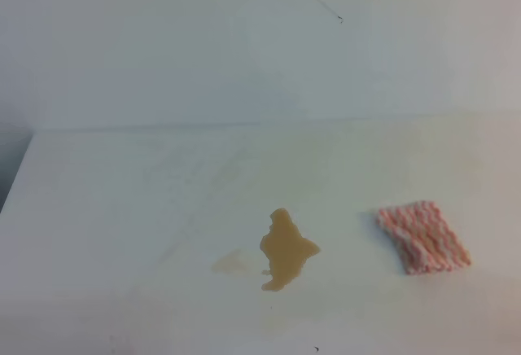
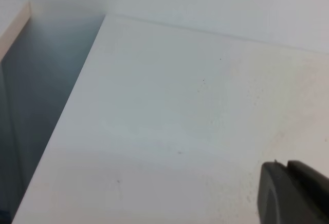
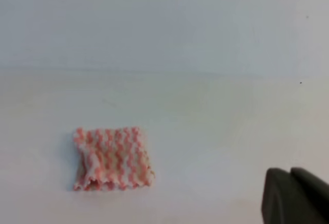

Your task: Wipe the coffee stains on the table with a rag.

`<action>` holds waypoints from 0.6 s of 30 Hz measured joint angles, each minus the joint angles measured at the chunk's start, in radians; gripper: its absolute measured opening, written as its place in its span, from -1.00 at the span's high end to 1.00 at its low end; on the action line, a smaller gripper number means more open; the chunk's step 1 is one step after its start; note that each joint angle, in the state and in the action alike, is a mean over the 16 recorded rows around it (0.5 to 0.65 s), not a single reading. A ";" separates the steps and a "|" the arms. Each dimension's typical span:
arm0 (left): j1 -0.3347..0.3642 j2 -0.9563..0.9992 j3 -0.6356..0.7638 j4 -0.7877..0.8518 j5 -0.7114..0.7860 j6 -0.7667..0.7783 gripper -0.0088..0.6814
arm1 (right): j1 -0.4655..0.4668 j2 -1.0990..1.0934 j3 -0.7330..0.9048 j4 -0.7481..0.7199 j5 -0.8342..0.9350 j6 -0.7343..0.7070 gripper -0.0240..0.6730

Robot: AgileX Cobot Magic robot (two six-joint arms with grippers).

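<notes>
The pink-and-white zigzag rag (image 3: 113, 158) lies untouched on the counter (image 1: 122, 208), well left of the closed, empty right fingers (image 3: 295, 196), beside the coffee stains (image 1: 285, 249); left fingers' (image 2: 293, 193) state I cannot tell.

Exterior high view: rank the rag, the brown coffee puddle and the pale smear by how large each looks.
1. rag, largest, though only slightly ahead of the puddle.
2. brown coffee puddle, close to the rag in spread; this order is unsure.
3. pale smear, clearly smallest and faint.
</notes>
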State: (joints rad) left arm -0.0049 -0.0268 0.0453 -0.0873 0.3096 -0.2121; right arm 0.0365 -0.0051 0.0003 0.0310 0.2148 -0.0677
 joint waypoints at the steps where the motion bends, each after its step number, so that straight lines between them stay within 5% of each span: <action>1: 0.000 0.000 0.000 0.000 0.000 0.000 0.97 | 0.000 0.000 0.000 0.006 -0.007 0.000 0.94; 8: 0.000 0.000 0.000 0.000 0.000 0.000 0.97 | 0.000 0.000 0.000 0.129 -0.101 0.003 0.94; 18: 0.000 0.000 0.000 0.000 0.000 0.000 0.97 | 0.000 0.000 -0.001 0.539 -0.304 0.043 0.94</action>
State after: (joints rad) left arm -0.0049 -0.0268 0.0453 -0.0873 0.3096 -0.2121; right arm 0.0365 -0.0051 -0.0009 0.5701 -0.0888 -0.0248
